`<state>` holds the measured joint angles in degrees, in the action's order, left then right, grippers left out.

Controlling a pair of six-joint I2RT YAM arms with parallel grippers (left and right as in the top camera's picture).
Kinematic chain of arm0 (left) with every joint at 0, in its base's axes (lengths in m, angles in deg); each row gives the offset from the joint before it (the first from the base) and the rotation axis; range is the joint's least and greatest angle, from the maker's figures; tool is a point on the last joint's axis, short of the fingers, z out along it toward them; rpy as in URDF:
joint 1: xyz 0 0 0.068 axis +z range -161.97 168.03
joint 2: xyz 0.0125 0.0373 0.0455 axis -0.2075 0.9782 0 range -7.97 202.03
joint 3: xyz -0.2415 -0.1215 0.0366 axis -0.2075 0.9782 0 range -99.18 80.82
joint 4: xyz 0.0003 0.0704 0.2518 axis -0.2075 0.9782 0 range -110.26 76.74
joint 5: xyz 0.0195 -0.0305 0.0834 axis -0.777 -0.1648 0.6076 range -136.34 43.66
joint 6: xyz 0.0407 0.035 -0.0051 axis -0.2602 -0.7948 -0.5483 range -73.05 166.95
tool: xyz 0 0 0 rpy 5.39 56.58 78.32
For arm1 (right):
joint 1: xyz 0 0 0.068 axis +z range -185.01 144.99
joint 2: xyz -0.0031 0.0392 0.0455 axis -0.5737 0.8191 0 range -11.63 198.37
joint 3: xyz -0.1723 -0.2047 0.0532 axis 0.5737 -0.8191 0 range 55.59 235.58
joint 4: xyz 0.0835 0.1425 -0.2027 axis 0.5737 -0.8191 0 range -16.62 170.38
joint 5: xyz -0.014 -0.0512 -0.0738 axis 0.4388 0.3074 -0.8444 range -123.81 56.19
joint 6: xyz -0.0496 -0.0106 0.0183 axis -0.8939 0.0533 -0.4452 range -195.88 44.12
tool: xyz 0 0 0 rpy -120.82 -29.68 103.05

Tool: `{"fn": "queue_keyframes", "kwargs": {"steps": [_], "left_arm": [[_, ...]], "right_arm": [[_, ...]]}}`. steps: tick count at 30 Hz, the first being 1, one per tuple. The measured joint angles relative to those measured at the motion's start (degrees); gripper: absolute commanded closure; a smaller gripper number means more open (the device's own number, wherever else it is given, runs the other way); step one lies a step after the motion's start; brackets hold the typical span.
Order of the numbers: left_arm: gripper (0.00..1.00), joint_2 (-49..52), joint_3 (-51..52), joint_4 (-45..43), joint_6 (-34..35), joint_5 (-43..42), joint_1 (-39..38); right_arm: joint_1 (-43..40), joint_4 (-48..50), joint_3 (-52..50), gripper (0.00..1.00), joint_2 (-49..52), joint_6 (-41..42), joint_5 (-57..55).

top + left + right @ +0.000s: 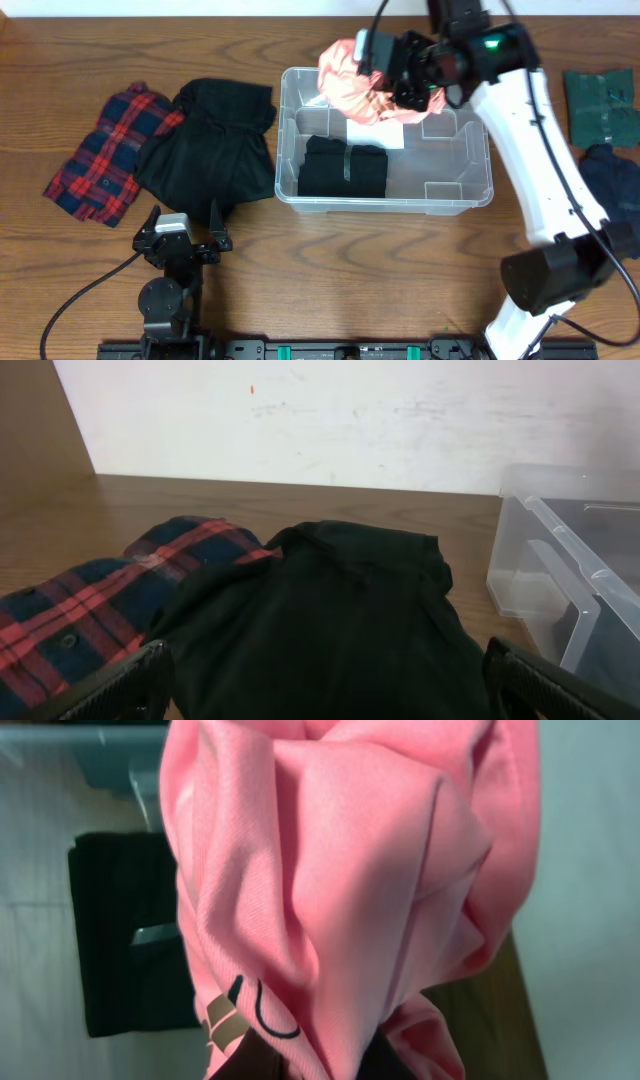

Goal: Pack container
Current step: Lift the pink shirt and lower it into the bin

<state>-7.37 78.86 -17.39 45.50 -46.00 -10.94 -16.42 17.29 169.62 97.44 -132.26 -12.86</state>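
Container point(385, 204): clear bin, mid-tabletop, a bit toward the far edge, upright, no lid on.
Inside: one folded black piece point(343, 168) on the base, near-left part; white label point(375, 132) shows just behind it; rest of the base is bare.
Right fingers point(397, 85): closed on a bunched pink garment point(352, 85), held above the bin's far-left part, not yet in.
Left fingers point(184, 222): spread wide, empty, by the near edge, just short of the black garment point(210, 140).
Outside the bin: black garment and plaid shirt point(110, 150) toward the left edge; green cloth point(600, 100) and dark blue cloth point(610, 175) by the right edge.
Progress (judged): early; one piece packed, a second held over the bin, four loose.
Next (judged): lower the pink garment into the free space beside the black piece and let go.
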Motion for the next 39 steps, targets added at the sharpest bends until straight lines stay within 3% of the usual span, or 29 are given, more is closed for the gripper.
{"fn": "queue_keyframes", "kwargs": {"steps": [24,25,26,28,31,35,39], "left_arm": [[0.02,0.0,0.0,0.0,0.0,0.0,0.0],[0.02,0.0,0.0,0.0,0.0,0.0,0.0],[0.02,0.0,0.0,0.0,0.0,0.0,0.0],[0.02,0.0,0.0,0.0,0.0,0.0,0.0],[0.02,0.0,0.0,0.0,0.0,0.0,0.0],[0.02,0.0,0.0,0.0,0.0,0.0,0.0],[0.02,0.0,0.0,0.0,0.0,0.0,0.0]], "right_arm": [[5.3,4.6,-3.4,0.98,14.3,-1.8,-2.9],[5.3,4.6,-3.5,0.94,14.3,-1.8,-3.0],[5.3,4.8,-3.5,0.83,14.3,-1.8,-3.3],[5.3,5.3,-3.5,0.5,14.3,-1.4,-4.0],[5.3,5.7,-3.5,0.33,14.3,-0.5,-5.0],[5.3,7.3,-3.5,0.2,14.3,0.6,-5.6],[5.3,11.1,-3.5,0.19,14.3,2.8,-5.8]]}}
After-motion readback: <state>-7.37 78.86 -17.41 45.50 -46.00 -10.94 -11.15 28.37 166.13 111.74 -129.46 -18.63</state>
